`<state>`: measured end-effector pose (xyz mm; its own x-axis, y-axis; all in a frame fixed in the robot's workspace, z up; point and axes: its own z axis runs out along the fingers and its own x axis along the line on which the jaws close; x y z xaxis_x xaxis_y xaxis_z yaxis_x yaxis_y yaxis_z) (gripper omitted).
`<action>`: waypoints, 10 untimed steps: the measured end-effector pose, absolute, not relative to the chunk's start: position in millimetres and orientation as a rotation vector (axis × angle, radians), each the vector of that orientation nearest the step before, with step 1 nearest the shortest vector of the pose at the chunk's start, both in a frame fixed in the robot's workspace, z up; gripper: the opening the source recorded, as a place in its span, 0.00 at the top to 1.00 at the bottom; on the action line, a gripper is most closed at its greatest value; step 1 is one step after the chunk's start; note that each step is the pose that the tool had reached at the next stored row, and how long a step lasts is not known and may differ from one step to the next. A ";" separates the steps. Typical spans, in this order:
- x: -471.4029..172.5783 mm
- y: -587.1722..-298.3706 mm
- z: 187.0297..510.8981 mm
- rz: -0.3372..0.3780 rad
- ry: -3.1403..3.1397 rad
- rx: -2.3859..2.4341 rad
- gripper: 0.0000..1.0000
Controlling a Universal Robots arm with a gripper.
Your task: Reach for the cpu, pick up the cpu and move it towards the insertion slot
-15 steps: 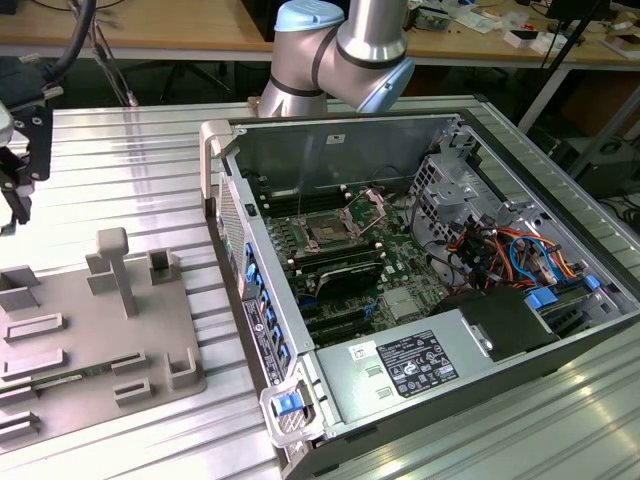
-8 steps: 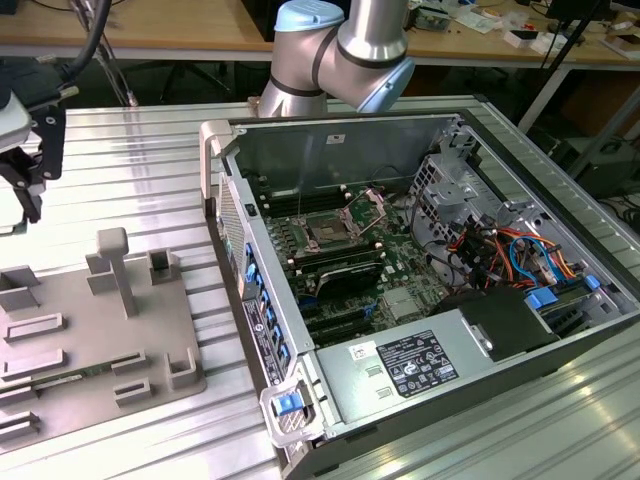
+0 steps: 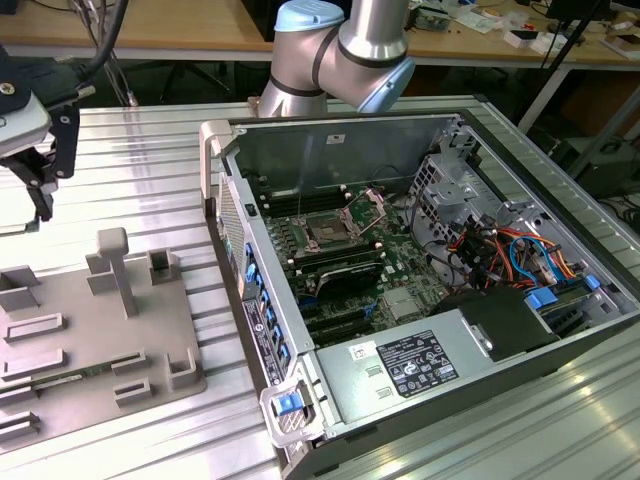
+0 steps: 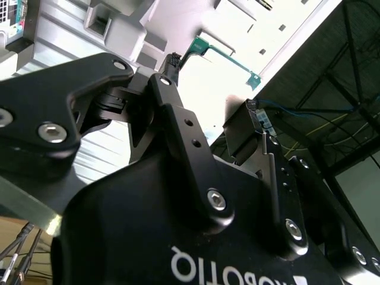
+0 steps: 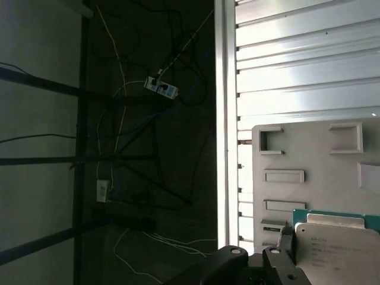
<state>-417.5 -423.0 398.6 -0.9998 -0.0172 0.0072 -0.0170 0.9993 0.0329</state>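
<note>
1. In front of the grey tray (image 5: 309, 154), in the first wrist view, the cpu (image 5: 335, 246) is held flat in the gripper. Its pale metal top faces up, with a green board rim showing along 1 side.
2. Above the tray, at its end far from the computer case (image 3: 420, 300) in the exterior view, hangs the gripper (image 3: 40, 190). It is clear of the tray surface and holds the cpu.
3. In the second wrist view the 2 black fingers (image 4: 178, 130) stand apart with the bright cpu between them. They hold it.
4. Beyond the tray, inside the case and well apart from the gripper, sits the insertion slot (image 3: 328, 232). Its frame is raised open and its dark centre is bare.
5. Handling, as a judgement: the cpu is light, stiff and thin, with a smooth lid that may slip. Its underside contacts are probably fragile.
6. Grasp, as a judgement: hold it by 2 opposite edges of the board, level with the tray, with light pressure. No recess walls beside it crowd the fingers.
7. The ribbed metal desk (image 3: 150, 170) carries both tray and case.
</note>
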 end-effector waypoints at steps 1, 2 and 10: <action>-416.3 -423.0 398.5 -0.052 -3.134 0.027 0.45; -415.5 -423.0 398.5 -0.051 -3.134 0.027 0.45; -407.7 -423.0 398.5 -0.052 -3.134 0.027 0.45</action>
